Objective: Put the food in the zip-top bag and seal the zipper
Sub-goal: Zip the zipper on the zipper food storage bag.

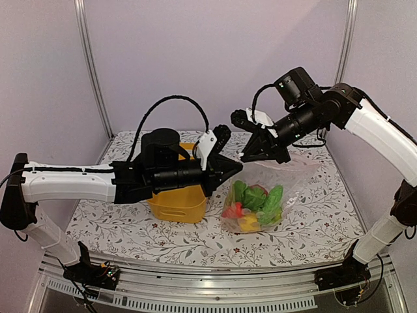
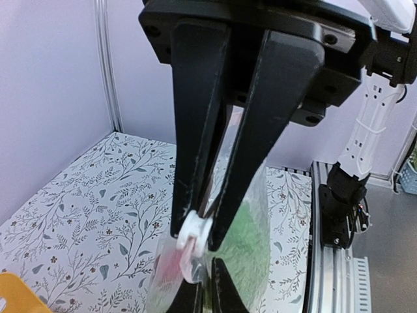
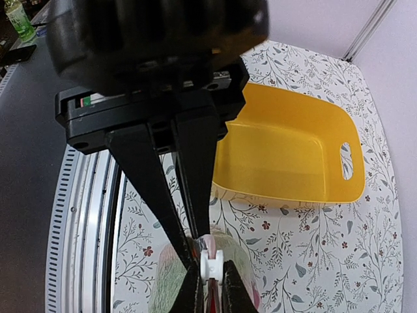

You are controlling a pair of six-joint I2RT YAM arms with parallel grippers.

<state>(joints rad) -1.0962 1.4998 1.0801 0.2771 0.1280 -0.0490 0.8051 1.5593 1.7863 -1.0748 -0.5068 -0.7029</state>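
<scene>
On table (image 1: 326,225) — zip-top bag (image 1: 260,199), seemingly mouth-up

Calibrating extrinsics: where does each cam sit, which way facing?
Top: above, behind the bases, facing down and forward; left arm, right arm, bag, tub.
Left wrist: looks along left gripper toward right arm's base.
Right wrist: looks down past right gripper onto tub.
Shared: both wrist views show both grippers on the zipper.
</scene>
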